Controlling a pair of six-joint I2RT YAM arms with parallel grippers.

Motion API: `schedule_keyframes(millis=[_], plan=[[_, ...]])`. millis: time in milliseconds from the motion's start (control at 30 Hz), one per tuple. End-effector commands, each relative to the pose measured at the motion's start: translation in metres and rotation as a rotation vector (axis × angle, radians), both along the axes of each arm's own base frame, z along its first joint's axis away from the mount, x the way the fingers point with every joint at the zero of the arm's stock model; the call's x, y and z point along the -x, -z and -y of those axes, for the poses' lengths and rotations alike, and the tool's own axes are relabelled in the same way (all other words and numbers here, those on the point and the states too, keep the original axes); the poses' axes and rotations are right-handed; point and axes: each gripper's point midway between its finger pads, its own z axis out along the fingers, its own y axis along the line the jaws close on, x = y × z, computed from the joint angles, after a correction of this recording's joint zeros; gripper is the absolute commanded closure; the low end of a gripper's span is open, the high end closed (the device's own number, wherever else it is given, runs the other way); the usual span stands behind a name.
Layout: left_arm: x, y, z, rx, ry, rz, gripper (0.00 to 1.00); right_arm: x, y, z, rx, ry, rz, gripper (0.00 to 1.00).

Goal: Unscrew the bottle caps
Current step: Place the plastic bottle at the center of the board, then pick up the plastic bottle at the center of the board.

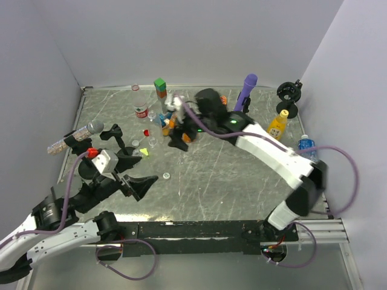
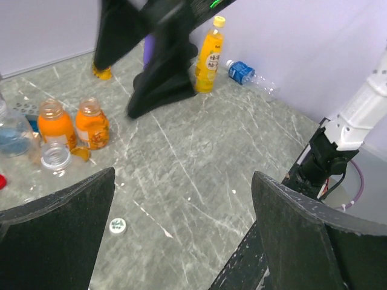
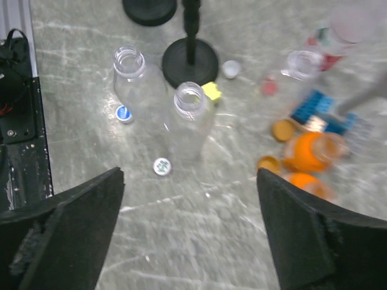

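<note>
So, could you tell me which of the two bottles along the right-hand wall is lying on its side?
The clear bottle with the blue label: it lies flat, whereas the yellow juice bottle beside it stands upright.

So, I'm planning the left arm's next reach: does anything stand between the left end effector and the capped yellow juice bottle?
On the table, nothing visible lies between the left end effector and the yellow juice bottle. From above, though, the right arm crosses that line; its clearance can't be judged.

two open clear bottles (image 3: 192, 115) standing upright, loose white cap (image 3: 161, 166) flat just beside them, yellow juice bottle (image 2: 210, 54) upright and capped near the table's right edge
</note>
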Motion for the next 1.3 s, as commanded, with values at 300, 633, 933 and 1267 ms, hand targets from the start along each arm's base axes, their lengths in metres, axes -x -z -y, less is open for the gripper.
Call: schedule_keyframes(millis=[300,633,933,1267], plan=[[-0.028,0.003,0.063,0.067,0.022,-0.038,0.03,0.055,-0.019,0.174,-0.113,0.114,0.068,0.01],[-0.057,-0.001,0.091,0.021,-0.025,-0.021,0.03,0.043,0.003,0.295,-0.208,0.710,0.094,0.01],[-0.143,0.000,0.111,-0.036,0.014,-0.049,0.03,0.018,-0.002,0.344,-0.149,0.932,0.053,0.01],[-0.193,0.007,0.119,-0.025,0.180,-0.068,0.03,-0.009,-0.039,0.374,-0.129,1.038,0.051,0.01]])
